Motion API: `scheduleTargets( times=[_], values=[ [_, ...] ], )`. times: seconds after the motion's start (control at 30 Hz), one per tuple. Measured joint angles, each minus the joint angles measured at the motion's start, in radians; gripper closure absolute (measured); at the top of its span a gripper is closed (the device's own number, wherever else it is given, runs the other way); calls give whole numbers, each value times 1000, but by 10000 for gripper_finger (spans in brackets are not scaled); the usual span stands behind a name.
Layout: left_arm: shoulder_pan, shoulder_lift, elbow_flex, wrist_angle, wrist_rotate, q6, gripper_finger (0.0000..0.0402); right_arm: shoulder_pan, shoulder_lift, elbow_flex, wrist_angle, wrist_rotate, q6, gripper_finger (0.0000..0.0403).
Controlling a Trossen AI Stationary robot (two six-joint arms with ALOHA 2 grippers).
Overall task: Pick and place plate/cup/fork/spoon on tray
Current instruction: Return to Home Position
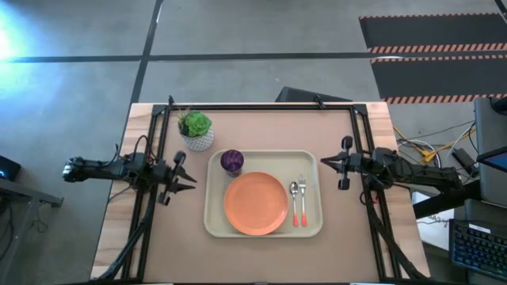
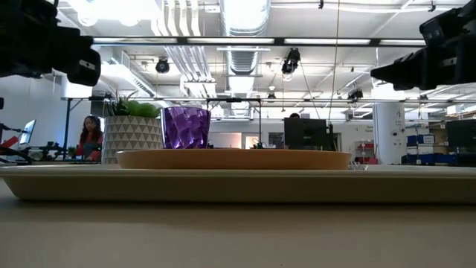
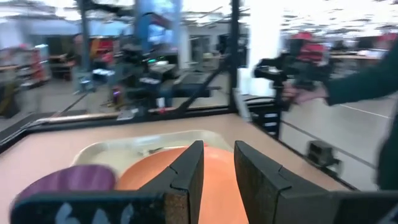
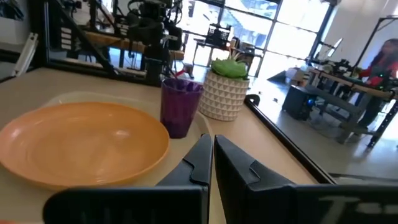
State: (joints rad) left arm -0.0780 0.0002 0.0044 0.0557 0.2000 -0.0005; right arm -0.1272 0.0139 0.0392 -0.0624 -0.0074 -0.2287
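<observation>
1. Four pieces of tableware lie on the tray (image 1: 214,226), which sits about in the middle of the counter (image 1: 261,127).
2. The plate (image 1: 255,203) lies flat and takes up the middle of the tray.
3. The cup (image 1: 231,161) stands upright in one corner of the tray, on the left arm's side. It is just beside the plate's rim, and in the low view it rises behind the plate.
4. The spoon (image 1: 294,199) and the fork (image 1: 303,202) lie side by side in the strip between the plate and the tray's rim on the right arm's side. The spoon is nearer the plate, and both orange-red handles point away from the cup's end of the tray.
5. A white pot (image 1: 196,134) with a green plant stands on the counter, off the tray, just past the corner that holds the cup.
6. The left claw (image 1: 188,180) hangs above the counter and points at the tray, apart from its rim. Its fingers are narrowly parted and hold nothing; the plate shows through the gap in the left wrist view.
7. The right claw (image 1: 323,162) hangs just off the opposite rim, not touching it. Its fingers are drawn almost together and it is empty.
</observation>
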Motion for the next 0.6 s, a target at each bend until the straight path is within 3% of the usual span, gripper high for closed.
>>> scheduleTargets(
  times=[0.17, 0.6],
  values=[
    [0, 0, 0, -26, -134, -15, 329, 0, 0, 11, -30, 5, 6, 394],
    [0, 5, 0, -30, -140, 8, 329, 0, 2, 12, -31, -29, 68, 394]
  ],
)
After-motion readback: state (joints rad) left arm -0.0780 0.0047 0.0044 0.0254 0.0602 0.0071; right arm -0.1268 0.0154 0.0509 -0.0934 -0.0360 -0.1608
